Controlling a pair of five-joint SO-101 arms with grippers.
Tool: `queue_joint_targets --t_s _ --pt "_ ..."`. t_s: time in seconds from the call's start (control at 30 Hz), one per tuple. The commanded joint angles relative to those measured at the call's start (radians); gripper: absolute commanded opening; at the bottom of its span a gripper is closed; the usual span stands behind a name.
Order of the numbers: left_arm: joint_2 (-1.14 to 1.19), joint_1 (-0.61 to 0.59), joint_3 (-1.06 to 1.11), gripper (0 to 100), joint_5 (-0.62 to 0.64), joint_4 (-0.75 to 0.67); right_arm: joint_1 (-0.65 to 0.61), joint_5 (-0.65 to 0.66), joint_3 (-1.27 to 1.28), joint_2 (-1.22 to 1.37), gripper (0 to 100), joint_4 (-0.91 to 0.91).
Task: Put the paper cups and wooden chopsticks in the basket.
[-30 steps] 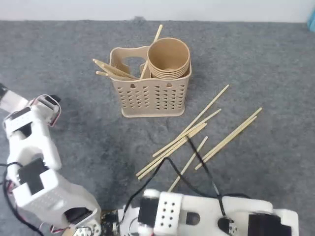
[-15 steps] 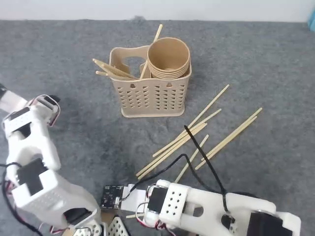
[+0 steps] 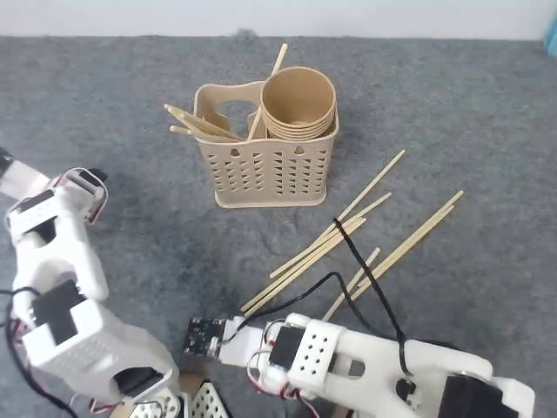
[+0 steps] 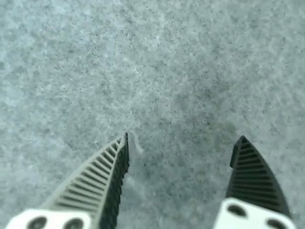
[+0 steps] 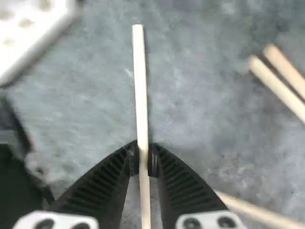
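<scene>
Chopstick point(image 5: 138, 81), round pale wood, is pinched in my right gripper point(image 5: 143, 149), poking past its ridged tips; the near end is cut off. My left gripper point(image 4: 183, 138) gapes wide over fuzzy carpet point(image 4: 167, 62).

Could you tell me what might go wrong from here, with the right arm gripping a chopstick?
The right gripper pinches the chopstick near the tips of its jaws, so it may pivot or slip when lifted. The basket is crowded: paper cups fill one side and leaning chopsticks the other, so a long stick could catch the rim. The black cable crosses the loose chopsticks and may drag them.
</scene>
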Motion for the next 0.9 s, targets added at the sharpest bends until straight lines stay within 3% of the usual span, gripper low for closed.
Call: queue_joint_targets --t_s 0.0,0.27,0.47,0.7,0.87 --pt "-0.008 -0.002 -0.036 33 0.011 0.008 0.131 -0.006 -0.032 -0.024 1.5 0.059" --pt "-0.006 0.002 -0.039 33 0.011 0.008 0.364 -0.017 -0.203 -0.286 0.8 0.268" --pt "-0.006 0.008 -0.039 33 0.011 0.008 0.424 -0.141 -0.212 -0.607 0.8 0.223" --pt "-0.006 0.011 -0.038 33 0.011 0.006 0.495 -0.155 -0.209 -0.969 0.8 -0.182" --pt "-0.006 0.011 -0.039 33 0.011 0.006 0.498 -0.377 -0.210 -1.030 0.9 -0.558"
